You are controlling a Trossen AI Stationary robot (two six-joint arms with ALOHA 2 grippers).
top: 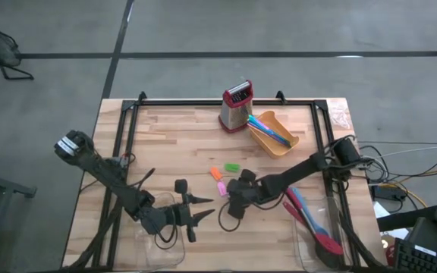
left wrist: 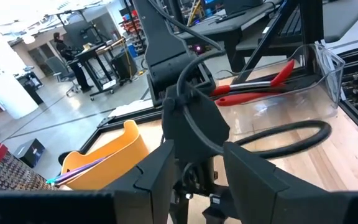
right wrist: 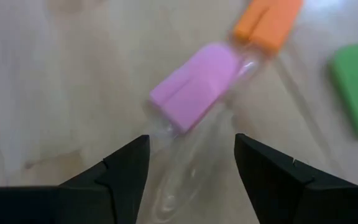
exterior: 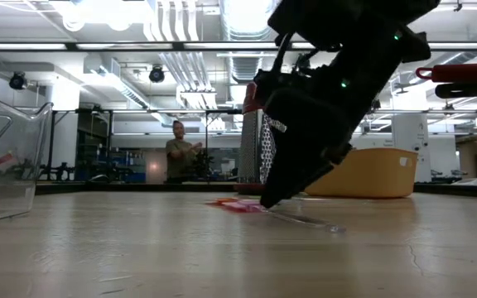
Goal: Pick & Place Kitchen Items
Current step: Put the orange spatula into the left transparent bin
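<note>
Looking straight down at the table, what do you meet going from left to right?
Left gripper → orange piece → right gripper → metal grater → yellow bin → red spatulas.

On my feed, a pink spatula head (right wrist: 194, 84) on a clear handle lies on the pale, striped wood table (top: 173, 133), with an orange head (right wrist: 269, 22) and a green one (right wrist: 356, 87) nearby. A yellow-orange bin (top: 279, 140) holds blue, pink and green sticks (top: 268, 129) beside a red-topped silver grater (top: 236, 106). I see red and blue spatulas (top: 313, 220) in a clear tray (left wrist: 316, 93), and both arms are black.
</note>
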